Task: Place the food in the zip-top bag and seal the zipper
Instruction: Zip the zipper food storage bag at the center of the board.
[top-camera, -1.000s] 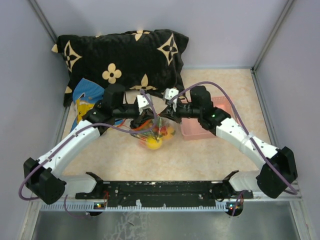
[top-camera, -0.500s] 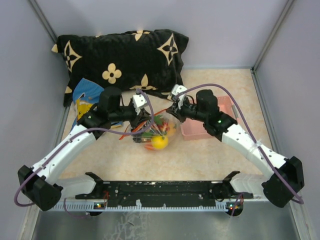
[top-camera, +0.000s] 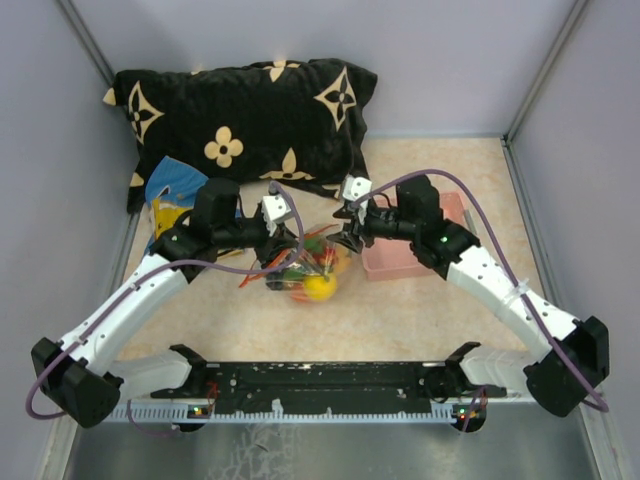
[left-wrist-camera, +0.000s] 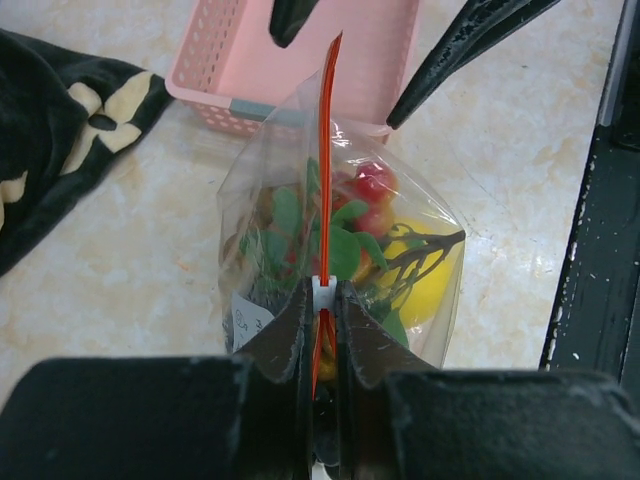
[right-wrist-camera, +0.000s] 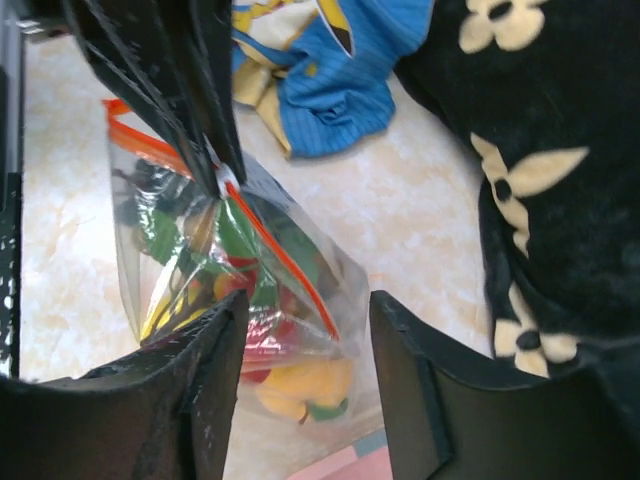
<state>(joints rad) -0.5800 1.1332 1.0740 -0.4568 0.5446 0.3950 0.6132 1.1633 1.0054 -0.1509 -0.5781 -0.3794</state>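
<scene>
Zipper (left-wrist-camera: 326, 140): runs up centre frame from left claw (left-wrist-camera: 322, 325) toward right claw (right-wrist-camera: 305, 310).
Left claw: narrow, pinching zipper.
Right claw: wide, nearer far end, holding nothing.

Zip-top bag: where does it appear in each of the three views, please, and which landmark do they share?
Top external: zip-top bag at centre.
Left wrist: centre, pinched by the left gripper.
Right wrist: left of centre.
Shared landmark: black pillow: top; left edge; right side.
</scene>
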